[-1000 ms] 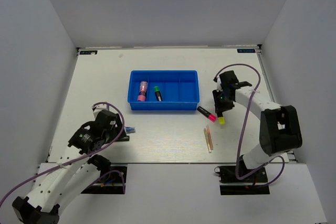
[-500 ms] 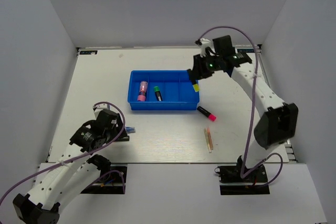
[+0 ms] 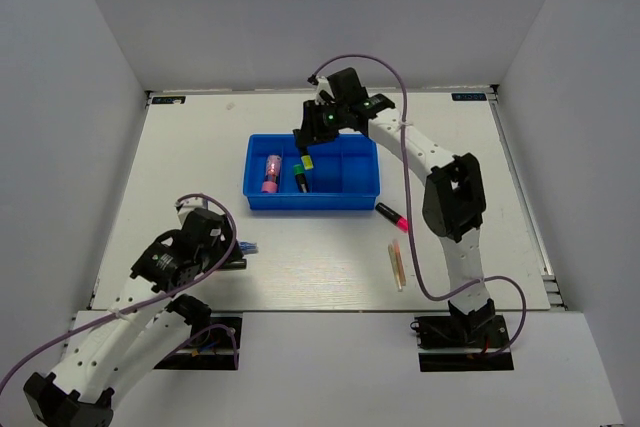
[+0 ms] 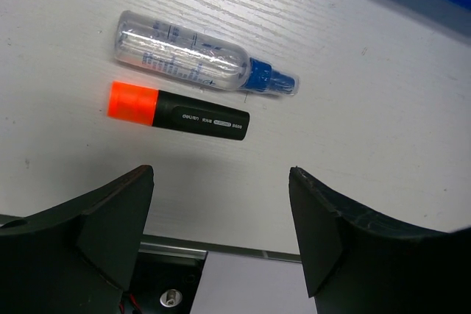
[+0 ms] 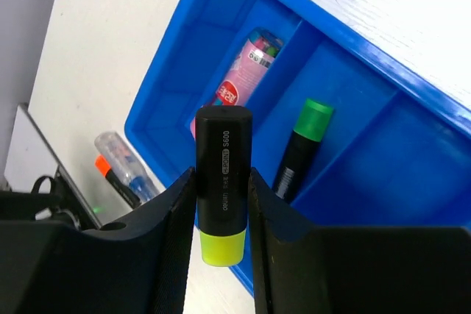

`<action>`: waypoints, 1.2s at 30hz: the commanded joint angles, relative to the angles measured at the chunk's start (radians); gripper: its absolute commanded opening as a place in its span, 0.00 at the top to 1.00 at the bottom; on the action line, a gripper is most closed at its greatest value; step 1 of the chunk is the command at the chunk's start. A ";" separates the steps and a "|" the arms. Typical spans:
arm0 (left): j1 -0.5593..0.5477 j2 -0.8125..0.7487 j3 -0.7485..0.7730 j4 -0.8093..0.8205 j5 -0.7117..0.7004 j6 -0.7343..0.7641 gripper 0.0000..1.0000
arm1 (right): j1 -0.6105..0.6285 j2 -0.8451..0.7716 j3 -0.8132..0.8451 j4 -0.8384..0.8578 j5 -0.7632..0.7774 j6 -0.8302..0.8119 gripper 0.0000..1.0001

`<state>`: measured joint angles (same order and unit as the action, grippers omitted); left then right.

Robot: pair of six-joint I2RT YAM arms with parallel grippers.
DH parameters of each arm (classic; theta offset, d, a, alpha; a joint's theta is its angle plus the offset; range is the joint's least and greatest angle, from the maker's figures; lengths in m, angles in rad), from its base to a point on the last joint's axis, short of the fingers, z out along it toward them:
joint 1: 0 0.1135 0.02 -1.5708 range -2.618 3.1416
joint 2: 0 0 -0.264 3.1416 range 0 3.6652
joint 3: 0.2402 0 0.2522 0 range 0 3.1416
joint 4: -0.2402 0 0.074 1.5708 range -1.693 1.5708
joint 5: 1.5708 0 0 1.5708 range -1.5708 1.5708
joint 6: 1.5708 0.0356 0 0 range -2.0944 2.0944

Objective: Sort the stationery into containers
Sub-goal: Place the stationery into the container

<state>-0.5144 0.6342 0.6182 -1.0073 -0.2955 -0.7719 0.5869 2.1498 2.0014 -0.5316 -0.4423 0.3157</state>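
My right gripper (image 5: 222, 174) is shut on a black marker with a yellow cap (image 5: 223, 189), cap toward the camera. It hangs over the left half of the blue tray (image 3: 312, 203), as the top view shows for the right gripper (image 3: 305, 155). A pink tube (image 5: 246, 71) lies in the tray's end compartment and a green-capped marker (image 5: 302, 145) in the one beside it. My left gripper (image 4: 221, 174) stands open just short of an orange-capped marker (image 4: 179, 114) and a small clear blue-capped bottle (image 4: 202, 60) on the table.
A pink-capped marker (image 3: 393, 216) and thin pale sticks (image 3: 397, 265) lie on the table to the right of the tray. The tray's two right compartments (image 3: 355, 173) hold nothing. White walls enclose the table on three sides.
My right arm has carried the yellow-capped marker from the table right of the tray up and leftwards over the tray. The left arm has hardly moved.
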 commanded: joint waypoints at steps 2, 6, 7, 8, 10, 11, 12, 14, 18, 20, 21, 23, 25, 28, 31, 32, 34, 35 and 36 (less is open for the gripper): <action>-0.003 -0.016 0.018 0.032 0.002 -0.018 0.16 | 0.040 -0.024 -0.061 0.165 0.138 0.140 1.00; -0.003 -0.011 0.014 0.035 0.001 -0.021 0.16 | 0.065 -0.005 -0.098 0.202 0.227 0.155 1.00; -0.003 -0.011 0.017 0.030 0.002 -0.021 0.16 | 0.068 0.001 -0.101 0.203 0.262 0.151 1.00; -0.004 -0.014 0.015 0.030 0.002 -0.023 0.16 | 0.076 0.021 -0.098 0.205 0.270 0.149 1.00; -0.003 -0.021 0.008 0.030 -0.001 -0.033 0.16 | 0.077 0.036 -0.092 0.202 0.287 0.155 1.00; -0.003 -0.024 0.005 0.030 -0.004 -0.047 0.16 | 0.083 0.059 -0.081 0.199 0.295 0.154 1.00; 0.001 -0.024 -0.004 0.029 -0.007 -0.055 0.17 | 0.080 0.065 -0.078 0.193 0.301 0.154 1.00; -0.003 -0.031 -0.012 0.024 -0.020 -0.073 0.20 | 0.083 0.085 -0.069 0.196 0.310 0.154 1.00; -0.003 -0.050 -0.054 0.036 -0.033 -0.173 0.33 | 0.094 0.099 -0.061 0.199 0.332 0.148 0.81; -0.001 -0.056 -0.074 0.047 -0.039 -0.220 0.42 | 0.094 0.107 -0.052 0.203 0.338 0.140 0.73; -0.003 -0.059 -0.084 0.053 -0.047 -0.237 0.45 | 0.096 0.110 -0.041 0.200 0.335 0.143 0.70; -0.004 -0.057 -0.100 0.050 -0.056 -0.315 0.55 | 0.093 0.108 -0.035 0.190 0.315 0.137 0.62; -0.003 -0.054 -0.113 0.050 -0.076 -0.366 0.60 | 0.096 0.075 -0.061 0.194 0.307 0.126 0.60; -0.012 -0.027 -0.117 0.055 -0.108 -0.440 0.58 | 0.099 -0.006 -0.119 0.222 0.283 0.103 0.54; -0.029 0.005 -0.101 0.038 -0.148 -0.507 0.43 | 0.099 -0.053 -0.156 0.225 0.267 0.091 0.51; -0.038 0.012 -0.092 0.023 -0.171 -0.539 0.38 | 0.094 -0.062 -0.162 0.216 0.264 0.086 0.51; -0.052 0.035 -0.080 -0.031 -0.207 -0.572 0.32 | 0.093 -0.097 -0.173 0.202 0.254 0.074 0.51; -0.062 0.041 -0.069 -0.057 -0.218 -0.651 0.32 | 0.090 -0.111 -0.188 0.199 0.249 0.060 0.52; -0.065 0.060 -0.064 -0.071 -0.229 -0.676 0.32 | 0.093 -0.142 -0.199 0.199 0.235 0.051 0.56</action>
<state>-0.5621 0.6712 0.5095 -1.0035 -0.4294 -1.2499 0.6773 2.1155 1.8225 -0.3550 -0.1741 0.4065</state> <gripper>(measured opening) 0.682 0.455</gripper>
